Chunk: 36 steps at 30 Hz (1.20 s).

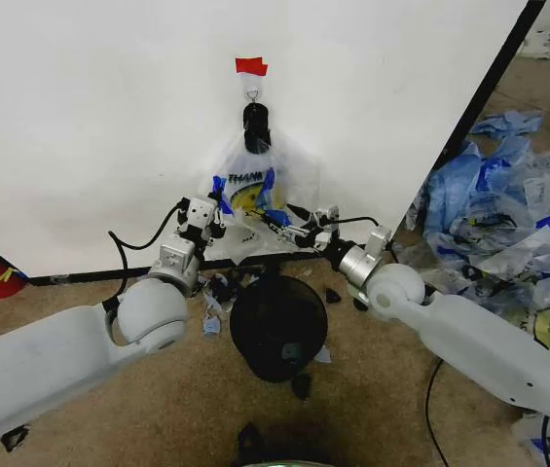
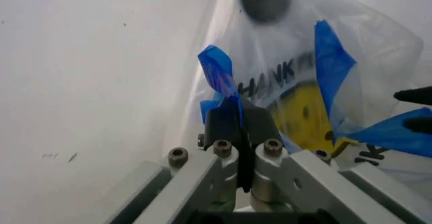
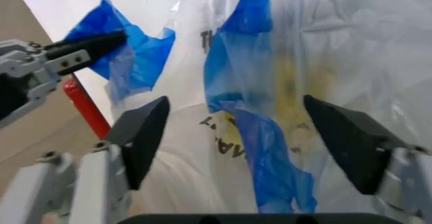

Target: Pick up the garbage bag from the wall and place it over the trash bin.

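Tan carpeted floor (image 1: 80, 409): a round black plastic trash bin (image 1: 278, 326) stands centre, crumpled blue-and-white plastic bags (image 1: 508, 214) heaped at three o'clock.

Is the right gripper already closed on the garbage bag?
No, the right gripper stands wide open, its fingers apart on either side of the garbage bag.

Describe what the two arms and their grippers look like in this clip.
Both arms are smooth white shells with rounded joints and silver metal wrist cuffs. The left gripper and right gripper are silver, bolted metal with black wedge-shaped fingers. Black cables loop off each wrist.
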Available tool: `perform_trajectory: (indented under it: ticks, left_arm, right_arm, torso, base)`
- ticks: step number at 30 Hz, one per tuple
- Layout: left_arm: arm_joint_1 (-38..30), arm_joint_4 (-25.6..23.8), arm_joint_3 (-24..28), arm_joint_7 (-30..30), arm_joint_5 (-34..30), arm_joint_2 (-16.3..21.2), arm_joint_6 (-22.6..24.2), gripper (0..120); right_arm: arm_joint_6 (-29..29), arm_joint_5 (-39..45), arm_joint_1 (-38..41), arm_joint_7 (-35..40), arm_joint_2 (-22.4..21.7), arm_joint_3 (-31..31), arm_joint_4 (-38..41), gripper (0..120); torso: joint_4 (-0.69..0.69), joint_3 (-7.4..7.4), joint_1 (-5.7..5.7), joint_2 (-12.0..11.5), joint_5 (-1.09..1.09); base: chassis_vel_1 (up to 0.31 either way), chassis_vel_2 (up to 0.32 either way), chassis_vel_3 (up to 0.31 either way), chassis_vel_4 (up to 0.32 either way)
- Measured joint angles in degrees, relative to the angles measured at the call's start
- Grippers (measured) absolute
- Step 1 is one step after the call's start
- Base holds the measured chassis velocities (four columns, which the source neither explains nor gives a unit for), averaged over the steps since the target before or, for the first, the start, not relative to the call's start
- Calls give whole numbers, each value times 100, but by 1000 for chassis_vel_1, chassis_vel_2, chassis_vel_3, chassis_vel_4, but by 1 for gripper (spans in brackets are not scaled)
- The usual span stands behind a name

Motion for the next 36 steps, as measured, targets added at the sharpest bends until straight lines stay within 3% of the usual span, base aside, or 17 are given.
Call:
perform_trajectory:
  ticks: [17,28,36]
  left_arm:
    - [-37,-48,10,1,-51,32,-21,0]
    - [-18,-119,68,3,-54,32,-21,0]
    - [-156,-120,164,4,-75,-10,-30,0]
  right_arm:
    - [-164,-449,12,190,-21,-178,-47,67]
    - [-192,-543,96,313,-8,-254,-81,25]
    - [-220,-515,83,292,-106,-264,-48,14]
  torso:
    - [0,0,0,0,1]
    - [0,0,0,0,1]
    - [0,0,0,0,1]
  base:
    - [0,0,0,0]
    - [0,0,0,0]
    - [0,0,0,0]
